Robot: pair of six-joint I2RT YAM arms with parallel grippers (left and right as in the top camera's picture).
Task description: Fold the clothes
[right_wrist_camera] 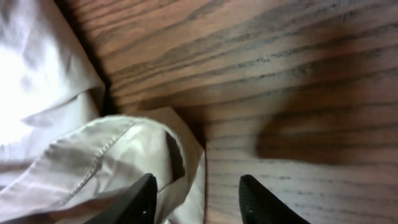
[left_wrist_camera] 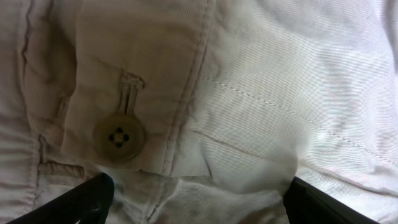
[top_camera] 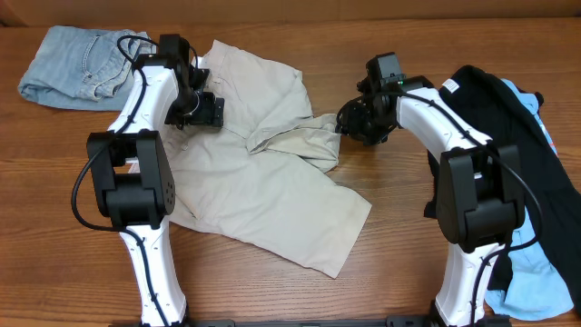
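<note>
The left gripper (left_wrist_camera: 198, 204) holds its two black fingers (left_wrist_camera: 87, 200) wide apart, close over the waistband of the large beige khaki cotton shorts (top_camera: 263, 182). A round four-hole beige button (left_wrist_camera: 119, 137) sits just beyond one finger. The right gripper (right_wrist_camera: 196, 200) is also spread apart at the khaki shorts' right edge, one finger over a folded hem and the other over the bare brown wooden surface (right_wrist_camera: 298, 74). The khaki shorts lie crumpled across the middle of that surface. To their upper left lie faded light-blue denim shorts (top_camera: 77, 64). To their right, a black garment (top_camera: 508, 118) lies over a sky-blue garment (top_camera: 545, 282)
</note>
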